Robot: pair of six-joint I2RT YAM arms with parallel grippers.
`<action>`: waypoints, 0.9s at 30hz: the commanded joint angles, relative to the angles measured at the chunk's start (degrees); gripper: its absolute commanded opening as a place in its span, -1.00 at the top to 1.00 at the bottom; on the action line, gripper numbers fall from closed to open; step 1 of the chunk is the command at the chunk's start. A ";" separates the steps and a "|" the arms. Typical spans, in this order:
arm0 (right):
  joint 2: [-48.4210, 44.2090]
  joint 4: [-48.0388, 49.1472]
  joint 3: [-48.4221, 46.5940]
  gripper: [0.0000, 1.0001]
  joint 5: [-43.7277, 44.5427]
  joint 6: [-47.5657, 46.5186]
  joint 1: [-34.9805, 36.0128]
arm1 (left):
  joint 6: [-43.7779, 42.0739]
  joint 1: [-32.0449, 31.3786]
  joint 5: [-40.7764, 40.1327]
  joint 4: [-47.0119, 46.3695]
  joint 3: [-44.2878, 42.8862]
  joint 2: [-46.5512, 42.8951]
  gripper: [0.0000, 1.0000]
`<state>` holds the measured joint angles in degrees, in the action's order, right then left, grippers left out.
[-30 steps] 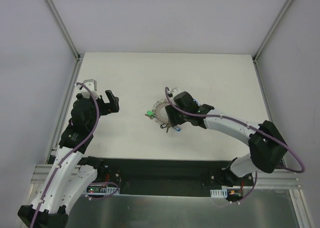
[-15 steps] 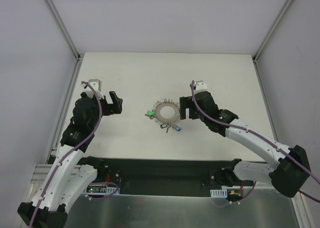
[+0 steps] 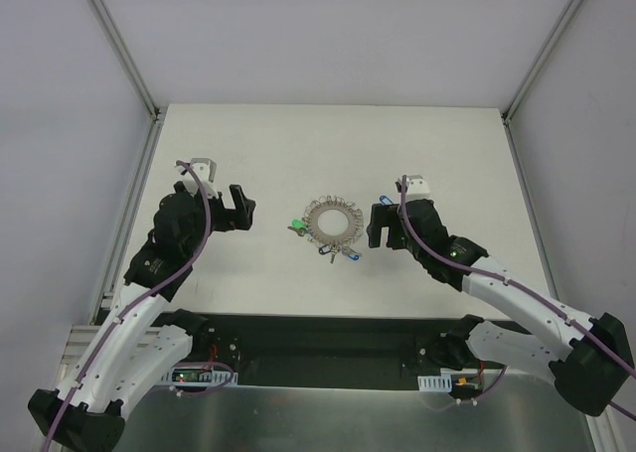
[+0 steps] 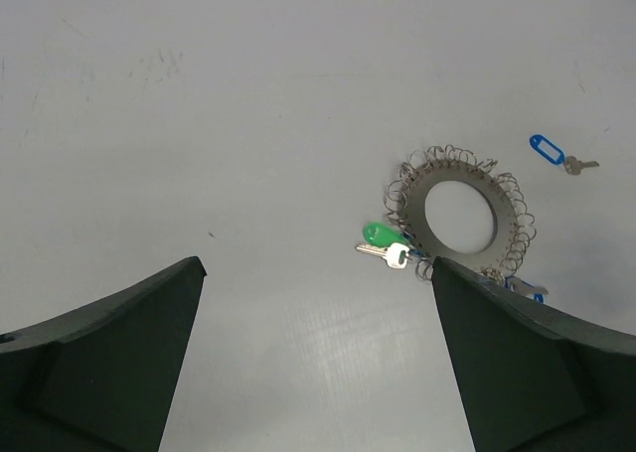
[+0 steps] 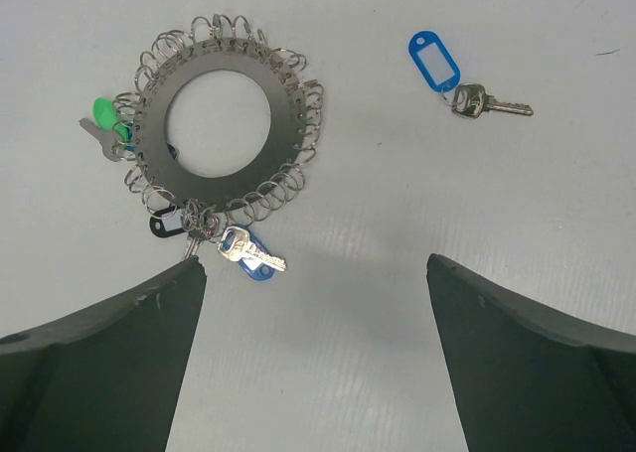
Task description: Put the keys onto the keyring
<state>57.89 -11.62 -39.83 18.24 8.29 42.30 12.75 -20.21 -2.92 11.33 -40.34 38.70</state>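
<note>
One loose blue-tagged key (image 5: 434,59) lies flat near the keyring (image 5: 286,124), far from the edges of the counter (image 5: 397,224); left pincer (image 4: 316,265) and right pincer (image 5: 316,263) gape empty, so pinching could skid it.

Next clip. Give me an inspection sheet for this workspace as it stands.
Surface: white table, faint scuffs.
Job's things: keyring lies flat at centre. A green key, a dark tag and a blue key sit at its rim; cannot tell if they are threaded. A loose key with a blue tag lies apart from the ring.
Clutter: nothing seen.
Grippers: left gripper and right gripper are both open and empty, one on either side of the ring.
Cables: purple cables run along each arm.
Surroundings: white walls, metal frame posts.
</note>
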 commanded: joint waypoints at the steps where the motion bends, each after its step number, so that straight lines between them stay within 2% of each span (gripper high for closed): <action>1: -2.86 3.35 1.77 -0.93 0.83 2.43 -0.12 | -0.89 -1.94 0.20 -2.10 0.61 0.68 -0.98; 19: -8.49 4.76 3.80 -0.98 0.13 3.31 -0.20 | -0.63 -3.52 -0.51 -2.02 1.14 -2.31 -0.98; 27: -6.48 6.25 4.59 -0.94 0.57 5.50 -0.20 | 0.69 -3.96 1.51 -2.10 1.23 -3.36 -0.98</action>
<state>50.41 -8.58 -36.07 17.82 11.44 42.28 12.71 -23.33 -3.22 11.16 -39.40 36.45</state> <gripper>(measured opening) 0.981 0.991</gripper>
